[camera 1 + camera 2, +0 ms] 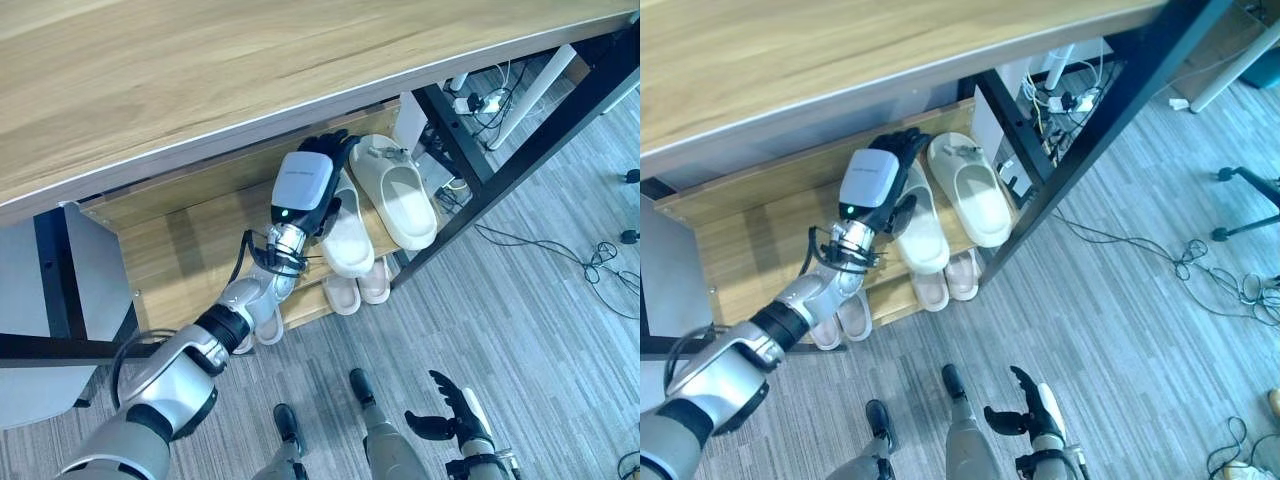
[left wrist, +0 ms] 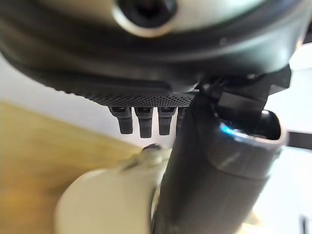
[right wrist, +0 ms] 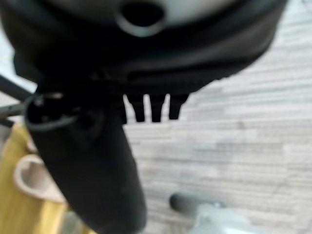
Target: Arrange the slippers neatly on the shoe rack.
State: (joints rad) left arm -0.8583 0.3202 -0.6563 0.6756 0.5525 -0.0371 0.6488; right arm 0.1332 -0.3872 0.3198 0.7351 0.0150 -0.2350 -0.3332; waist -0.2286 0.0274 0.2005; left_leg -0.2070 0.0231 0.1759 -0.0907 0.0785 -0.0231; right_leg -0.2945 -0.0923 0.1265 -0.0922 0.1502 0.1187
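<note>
Two cream slippers lie on the upper shelf (image 1: 170,250) of the wooden shoe rack. One cream slipper (image 1: 398,198) lies free at the right end. Beside it, the other cream slipper (image 1: 350,245) has its toe end under my left hand (image 1: 305,185). That hand rests over it with relaxed fingers, the thumb (image 2: 204,185) lying across the slipper (image 2: 107,204). My right hand (image 1: 447,415) hangs open low over the floor, holding nothing.
On the lower shelf a pinkish pair (image 1: 360,285) sits below the cream slippers, and a white pair (image 1: 262,325) lies to its left. A broad wooden top board (image 1: 200,70) overhangs the rack. A black frame post (image 1: 470,185) stands at the right. Cables (image 1: 600,270) trail on the grey floor.
</note>
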